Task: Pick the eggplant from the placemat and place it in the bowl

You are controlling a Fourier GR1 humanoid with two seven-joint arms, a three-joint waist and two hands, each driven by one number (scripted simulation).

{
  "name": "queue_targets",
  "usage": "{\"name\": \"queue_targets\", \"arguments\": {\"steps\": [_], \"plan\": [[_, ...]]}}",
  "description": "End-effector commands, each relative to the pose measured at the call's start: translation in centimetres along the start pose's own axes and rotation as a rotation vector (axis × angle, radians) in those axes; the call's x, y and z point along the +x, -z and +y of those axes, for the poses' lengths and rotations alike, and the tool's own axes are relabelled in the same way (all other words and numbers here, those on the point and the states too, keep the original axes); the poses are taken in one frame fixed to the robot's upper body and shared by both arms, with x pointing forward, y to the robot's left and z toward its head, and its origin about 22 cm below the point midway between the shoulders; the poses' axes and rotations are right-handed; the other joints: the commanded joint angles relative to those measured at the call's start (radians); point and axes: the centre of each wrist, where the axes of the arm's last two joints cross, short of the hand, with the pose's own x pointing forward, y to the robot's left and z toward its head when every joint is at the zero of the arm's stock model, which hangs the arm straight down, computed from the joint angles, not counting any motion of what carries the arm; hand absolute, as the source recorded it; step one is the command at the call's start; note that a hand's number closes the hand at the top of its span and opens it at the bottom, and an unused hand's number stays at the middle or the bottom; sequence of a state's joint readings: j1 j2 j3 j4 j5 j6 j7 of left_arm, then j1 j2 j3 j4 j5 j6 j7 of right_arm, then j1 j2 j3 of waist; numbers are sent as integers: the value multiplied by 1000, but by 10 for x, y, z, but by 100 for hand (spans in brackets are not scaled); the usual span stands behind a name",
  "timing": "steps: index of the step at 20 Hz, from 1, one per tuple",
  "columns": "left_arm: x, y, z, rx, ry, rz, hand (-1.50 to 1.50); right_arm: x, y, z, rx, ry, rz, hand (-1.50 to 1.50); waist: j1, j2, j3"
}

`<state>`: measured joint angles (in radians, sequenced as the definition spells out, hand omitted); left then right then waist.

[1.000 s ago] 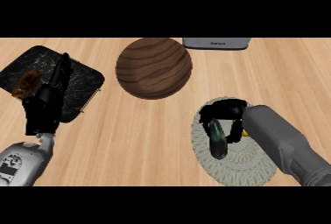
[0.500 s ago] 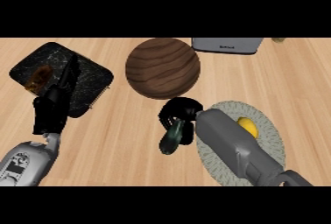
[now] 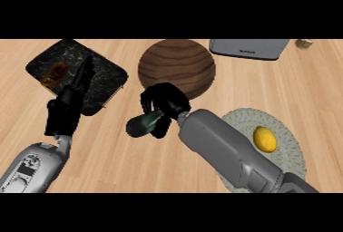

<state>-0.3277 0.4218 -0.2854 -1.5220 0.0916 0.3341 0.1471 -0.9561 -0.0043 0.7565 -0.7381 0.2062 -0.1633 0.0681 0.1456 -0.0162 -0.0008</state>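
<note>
My right hand (image 3: 163, 102) is curled round a dark eggplant (image 3: 143, 125), whose green-tinged end sticks out below the fingers. Hand and eggplant hang over the bare counter, just in front of the brown wooden bowl (image 3: 177, 67), near its front rim. The round grey placemat (image 3: 286, 137) lies to the right, partly hidden under my right forearm, with a yellow lemon (image 3: 265, 139) on it. My left hand (image 3: 69, 102) rests at the left with straight fingers pointing up.
A black marbled tray (image 3: 100, 77) with a brown item (image 3: 55, 74) sits at the back left, behind my left hand. A grey appliance (image 3: 249, 48) stands at the back right edge, and a small jar (image 3: 305, 43) beside it.
My right hand has carried the eggplant off the placemat, leftward and toward the bowl. The lemon has come into sight on the mat. The left hand has stayed put.
</note>
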Motion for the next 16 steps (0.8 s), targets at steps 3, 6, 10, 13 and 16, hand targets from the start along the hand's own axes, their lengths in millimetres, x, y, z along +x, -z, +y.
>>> {"name": "queue_targets", "arguments": {"steps": [3, 6, 10, 13, 16], "plan": [[-1, 2, -8, -9, 1, 3, 0, 60, 4, -21, -316, 103, 88, 150, -4, -8, -3], [-4, 7, 1, -4, 25, 6, 0, 86, 6, -26, -418, 85, 143, 150, -8, -1, -6], [-6, 7, 4, 12, 19, 10, 0, 108, 5, -23, -536, 108, 231, 150, -18, 7, -5], [-6, 9, -3, 6, 7, 10, 0, 126, 9, -30, -621, 141, 267, 150, -14, 19, -5], [-6, 8, -6, 25, 6, 5, 0, 128, 11, -27, -698, 163, 283, 150, -35, 20, -3]]}}
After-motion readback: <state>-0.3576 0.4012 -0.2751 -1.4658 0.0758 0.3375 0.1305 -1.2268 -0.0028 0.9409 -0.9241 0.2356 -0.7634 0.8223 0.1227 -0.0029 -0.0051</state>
